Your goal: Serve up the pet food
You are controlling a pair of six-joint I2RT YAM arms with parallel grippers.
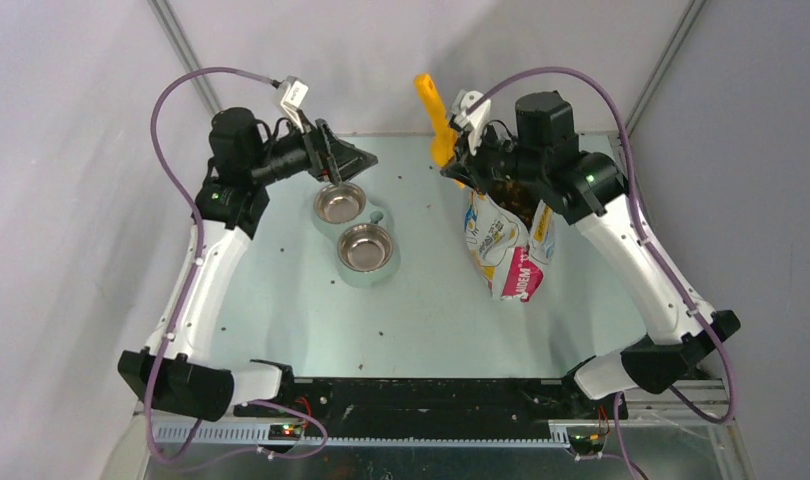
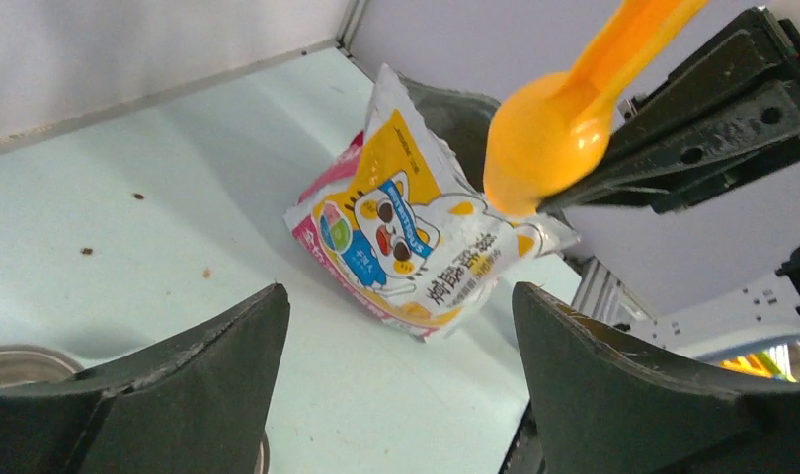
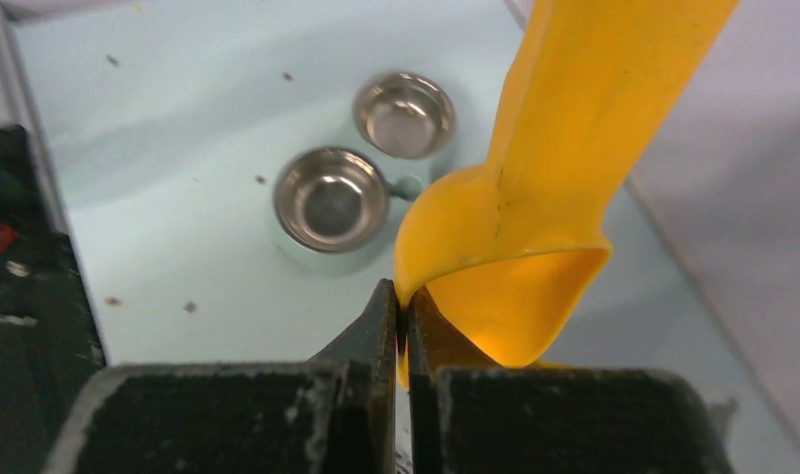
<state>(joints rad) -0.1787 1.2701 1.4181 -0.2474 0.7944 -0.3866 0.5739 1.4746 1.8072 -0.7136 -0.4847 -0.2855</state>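
My right gripper (image 3: 406, 299) is shut on the rim of the orange scoop (image 3: 534, 197), whose bowl looks empty. It holds the scoop (image 1: 436, 115) above the far end of the printed food bag (image 1: 506, 245), handle pointing away. Brown pet food (image 1: 509, 195) shows dimly in the bag's open mouth, and single pellets (image 3: 259, 180) lie loose on the table. My left gripper (image 2: 396, 291) is open with nothing between its fingers. It hovers by the far steel bowl (image 1: 339, 203) and faces the bag (image 2: 416, 237) and the scoop (image 2: 549, 138).
Two steel bowls (image 3: 332, 197) (image 3: 404, 114) sit empty in one pale green holder (image 1: 381, 270), left of the bag. Stray pellets (image 2: 86, 251) dot the pale table (image 1: 431, 320). A metal rail runs along the table's front edge.
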